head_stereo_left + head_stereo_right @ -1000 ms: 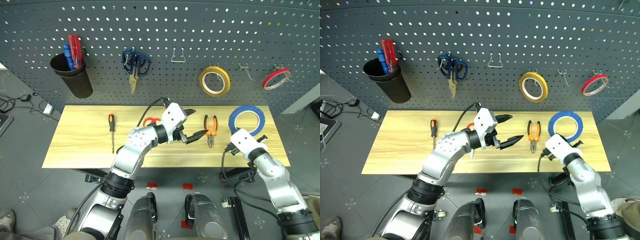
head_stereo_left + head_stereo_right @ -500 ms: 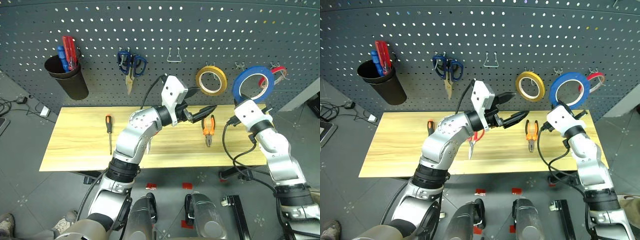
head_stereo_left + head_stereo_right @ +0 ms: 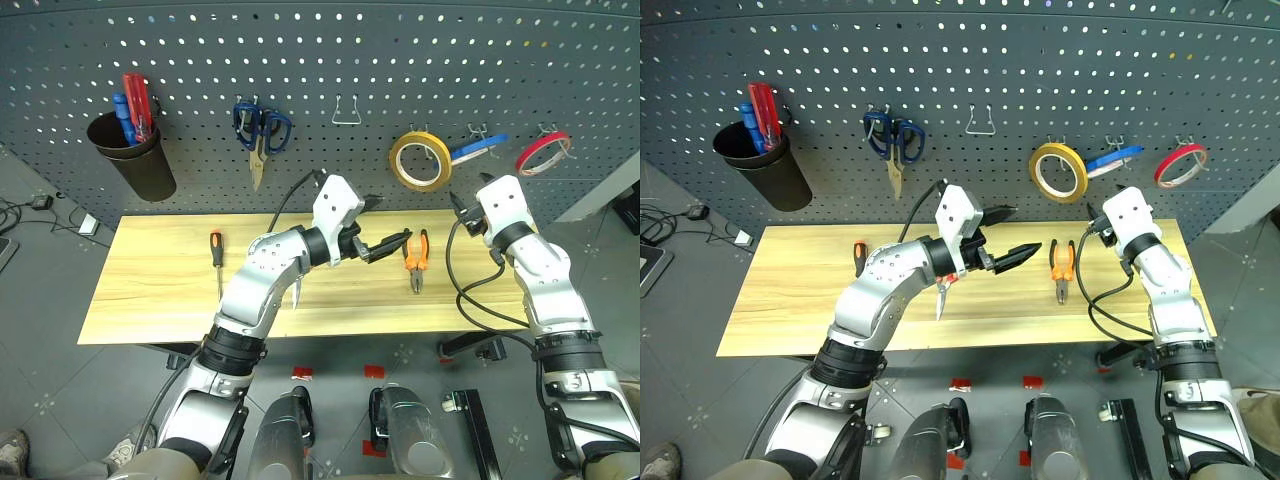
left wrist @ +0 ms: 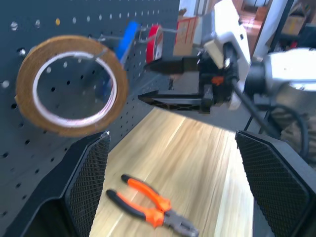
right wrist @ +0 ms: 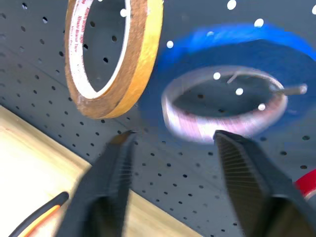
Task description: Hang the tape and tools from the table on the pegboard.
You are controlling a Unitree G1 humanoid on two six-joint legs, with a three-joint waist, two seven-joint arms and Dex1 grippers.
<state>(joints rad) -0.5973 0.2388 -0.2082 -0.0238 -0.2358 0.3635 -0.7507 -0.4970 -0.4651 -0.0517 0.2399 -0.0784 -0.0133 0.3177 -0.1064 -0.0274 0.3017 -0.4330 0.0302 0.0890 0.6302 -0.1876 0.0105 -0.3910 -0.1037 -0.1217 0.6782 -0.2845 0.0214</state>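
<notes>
Blue tape (image 5: 232,106) hangs on pegboard (image 3: 330,60); both grippers' fingers spread, no legible writing.

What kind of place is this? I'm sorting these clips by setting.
Most likely a workshop or tool-bench setup: a dark perforated pegboard with hooks carrying scissors and tape rolls, above a light wooden table with pliers and a screwdriver lying on it.

Dark grey tiled floor (image 3: 60,400); cables (image 3: 20,205) at left edge.
</notes>
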